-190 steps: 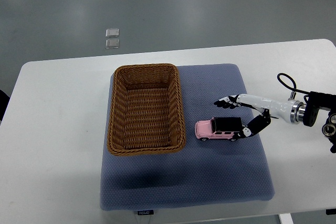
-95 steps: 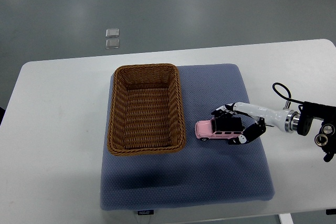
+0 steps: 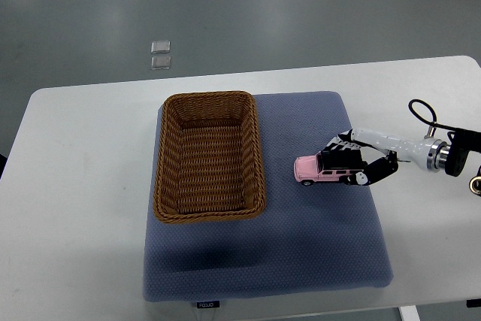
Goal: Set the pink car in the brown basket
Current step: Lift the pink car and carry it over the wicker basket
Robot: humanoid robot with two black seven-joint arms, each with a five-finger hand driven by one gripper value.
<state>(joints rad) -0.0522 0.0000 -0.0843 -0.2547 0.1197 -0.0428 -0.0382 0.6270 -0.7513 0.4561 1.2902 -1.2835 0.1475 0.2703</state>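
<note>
Pink car (image 3: 321, 170) is what you want to watch: it sits to the right of the brown basket (image 3: 209, 156), apart from the basket's right wall, with its pale front end pointing toward the basket and its dark roof section toward the far side from it. You can see the right hand (image 3: 359, 162) wrapped around the car's rear half, one set of fingers (image 3: 340, 143) curling over the roof side and the thumb closing in from the near side, so the hand is closed on the car. Whether the wheels touch the blue mat (image 3: 301, 246) or ride just above it cannot be told from this steep view.

The basket lies on the left part of that mat, long axis running away from you, and its woven floor shows nothing inside. The mat spreads out well past the basket to the right and toward you, and it rests on the white counter (image 3: 75, 208), which frames it on all sides.

Follow the white forearm away from the basket and you reach a dark wrist joint with a looped black cable (image 3: 422, 114) above it, at the picture's right edge. Beyond the basket's far end, off the counter, two small clear squares (image 3: 160, 55) lie on the grey floor (image 3: 301, 5).
</note>
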